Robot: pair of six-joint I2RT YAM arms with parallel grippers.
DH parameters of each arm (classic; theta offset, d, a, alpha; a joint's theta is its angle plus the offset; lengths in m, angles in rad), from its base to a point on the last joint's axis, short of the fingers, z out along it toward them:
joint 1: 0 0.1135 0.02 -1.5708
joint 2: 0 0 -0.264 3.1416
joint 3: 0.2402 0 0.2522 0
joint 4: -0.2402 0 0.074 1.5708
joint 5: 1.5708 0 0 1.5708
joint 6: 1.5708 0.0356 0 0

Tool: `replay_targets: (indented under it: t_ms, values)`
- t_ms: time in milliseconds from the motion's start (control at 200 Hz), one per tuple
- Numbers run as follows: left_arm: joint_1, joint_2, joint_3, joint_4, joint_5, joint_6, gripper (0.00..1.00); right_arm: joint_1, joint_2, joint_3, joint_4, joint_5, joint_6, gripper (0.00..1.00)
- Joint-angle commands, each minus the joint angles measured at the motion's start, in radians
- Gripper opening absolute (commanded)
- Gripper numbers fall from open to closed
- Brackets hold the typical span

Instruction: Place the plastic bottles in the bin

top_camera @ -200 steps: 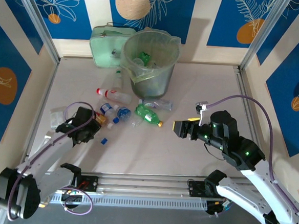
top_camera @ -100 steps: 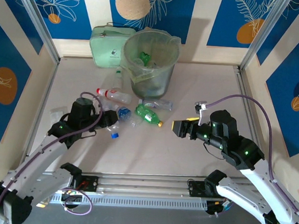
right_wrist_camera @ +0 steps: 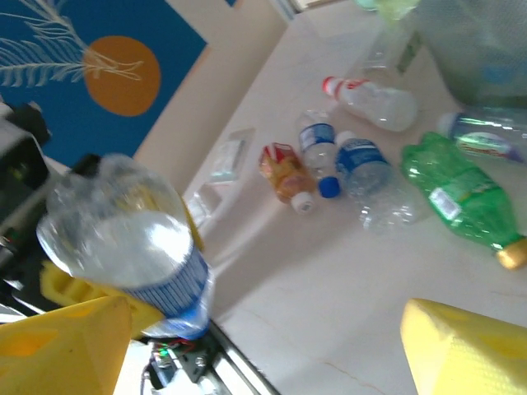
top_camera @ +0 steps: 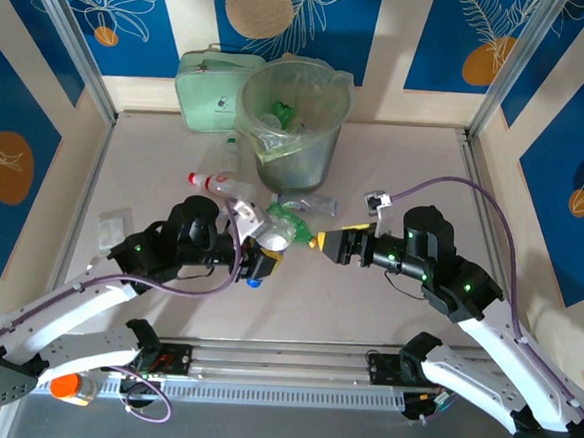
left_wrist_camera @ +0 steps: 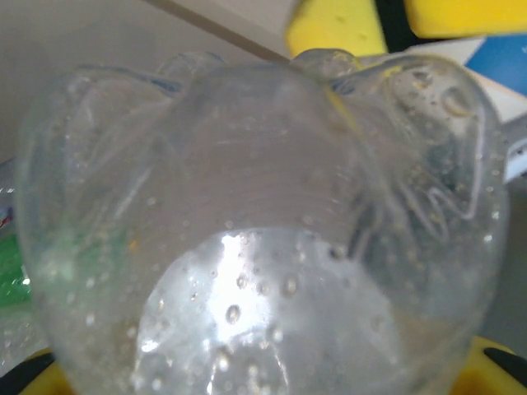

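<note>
Top external, left tool [top_camera: 256,261] clenched on clear bottle [top_camera: 268,237], right tool [top_camera: 330,248] spread wide

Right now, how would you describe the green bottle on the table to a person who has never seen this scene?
Find the bin, the tall grey bucket at the far middle of the table. A little in front of it, lying on its side among other small bottles, is the green bottle. It is the only green one lying on the table, and it has a yellowish cap.
</note>
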Motion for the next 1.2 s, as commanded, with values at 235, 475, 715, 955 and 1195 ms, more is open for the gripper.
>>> replay_targets:
  t_ms: [235, 475, 715, 955, 1195]
  values:
    - [-0.044, 0.046, 0.027, 0.108, 0.067, 0.066, 0.3, 0.031, 0.07, -0.022, 0.269, -0.236, -0.024, 1.0]
    - [-0.045, 0.052, 0.011, 0.173, 0.136, 0.02, 0.3, 0.088, 0.075, -0.077, 0.43, -0.26, -0.082, 0.99]
    - [-0.046, 0.06, -0.003, 0.223, 0.163, -0.013, 0.31, 0.127, 0.113, -0.083, 0.487, -0.257, -0.109, 0.95]
    - [-0.046, 0.072, -0.017, 0.259, 0.181, -0.041, 0.31, 0.17, 0.158, -0.071, 0.487, -0.26, -0.114, 0.85]
    - [-0.046, 0.069, -0.022, 0.266, 0.186, -0.045, 0.33, 0.176, 0.15, -0.074, 0.47, -0.237, -0.115, 0.65]
